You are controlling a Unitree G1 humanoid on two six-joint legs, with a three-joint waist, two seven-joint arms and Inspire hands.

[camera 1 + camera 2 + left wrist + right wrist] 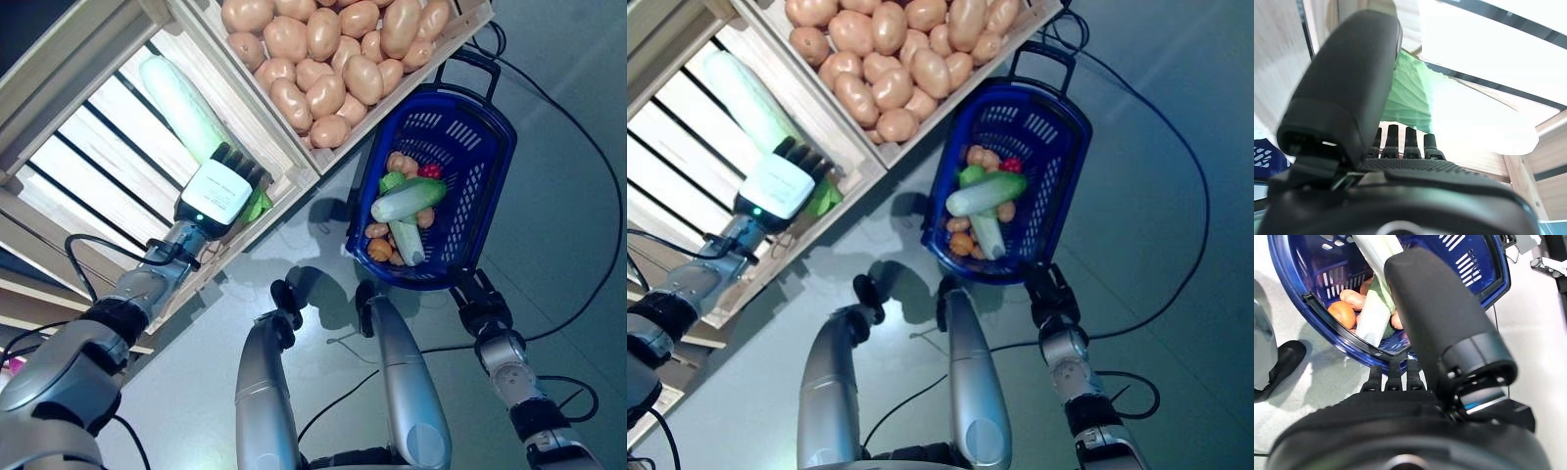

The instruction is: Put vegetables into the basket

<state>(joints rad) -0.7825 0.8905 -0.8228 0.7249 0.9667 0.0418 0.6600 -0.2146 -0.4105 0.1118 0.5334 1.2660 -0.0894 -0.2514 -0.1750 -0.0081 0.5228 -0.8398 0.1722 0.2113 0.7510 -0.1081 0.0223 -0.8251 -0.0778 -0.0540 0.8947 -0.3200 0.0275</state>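
Note:
The blue plastic basket [487, 129] stands on the floor beside the stand. In it lie two long pale green vegetables [407, 201], small orange ones [380, 249], a red one [430, 170] and a green one. My left hand [223, 188] reaches into the slatted crate. Its straight fingers [1411, 141] lie at the leafy green end [1411, 93] of a long pale green vegetable [182, 104] lying there; the hand is open. My right hand [477, 297] waits at the basket's near rim [1337, 340] with straight fingers [1393, 377], open.
The wooden stand [59, 69] with its slatted crates fills the upper left, and a second crate's corner [318, 162] comes close to the basket. Grey floor [568, 245] stretches to the right of the basket.

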